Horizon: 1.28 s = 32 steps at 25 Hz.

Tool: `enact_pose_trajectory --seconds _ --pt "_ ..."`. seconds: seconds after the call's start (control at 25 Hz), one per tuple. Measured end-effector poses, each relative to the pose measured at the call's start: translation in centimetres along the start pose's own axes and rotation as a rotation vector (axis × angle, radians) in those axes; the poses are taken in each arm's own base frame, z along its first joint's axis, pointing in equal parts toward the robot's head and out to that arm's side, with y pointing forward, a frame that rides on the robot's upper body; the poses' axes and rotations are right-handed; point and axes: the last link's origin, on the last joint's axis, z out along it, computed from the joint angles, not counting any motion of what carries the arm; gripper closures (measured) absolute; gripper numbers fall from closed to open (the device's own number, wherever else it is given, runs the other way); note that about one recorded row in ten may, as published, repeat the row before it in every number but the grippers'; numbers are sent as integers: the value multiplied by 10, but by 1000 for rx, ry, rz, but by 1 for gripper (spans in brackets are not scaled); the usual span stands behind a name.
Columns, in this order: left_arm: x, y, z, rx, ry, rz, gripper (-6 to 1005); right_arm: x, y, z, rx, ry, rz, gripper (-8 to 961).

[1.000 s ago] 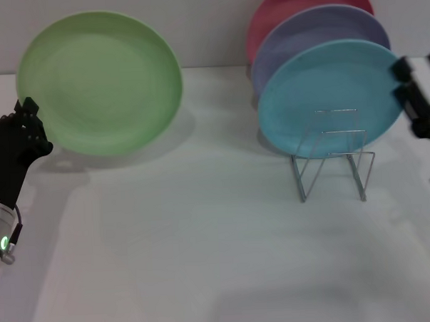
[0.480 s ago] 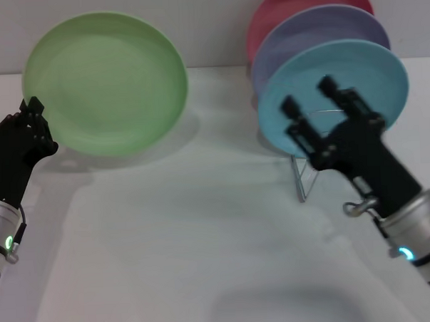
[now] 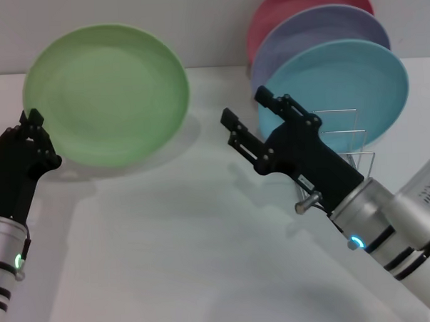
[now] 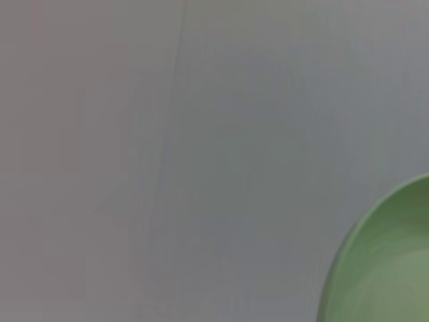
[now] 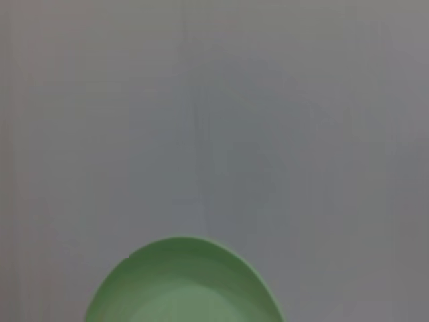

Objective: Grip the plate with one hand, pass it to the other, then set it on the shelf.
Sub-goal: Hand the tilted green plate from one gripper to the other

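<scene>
The light green plate [image 3: 108,94] is held upright, above the table at the back left. My left gripper [image 3: 29,132], on the silver-grey arm, is shut on the plate's lower left rim. My right gripper [image 3: 247,111], on the white black-banded arm, is open and empty at mid-table, pointing at the plate with a gap between them. The plate's rim shows in the left wrist view [image 4: 389,268] and the right wrist view [image 5: 184,285]. The wire shelf [image 3: 346,137] stands at the back right, partly hidden behind my right arm.
A sky-blue plate [image 3: 340,84], a lavender plate [image 3: 316,28] and a pink plate [image 3: 294,1] stand upright in the shelf's back slots. The white table [image 3: 168,241] stretches to the front.
My right arm has swept in from the right edge, across the front of the shelf, toward the green plate. My left gripper with the plate has shifted slightly right.
</scene>
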Motion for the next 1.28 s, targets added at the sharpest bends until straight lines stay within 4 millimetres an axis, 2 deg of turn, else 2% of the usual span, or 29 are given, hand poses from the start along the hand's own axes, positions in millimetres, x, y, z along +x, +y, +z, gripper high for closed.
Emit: enact_pose_trajectory --seconds 0.28,0.64,1.28 --pt "-6 17 -14 27 -19 27 966 8 -8 7 26 68 -18 287" --pt "-11 26 -24 63 -51 40 966 16 -19 11 50 134 -55 286" --pt "-12 44 -37 118 -87 28 966 24 -19 31 3 228 -97 286"
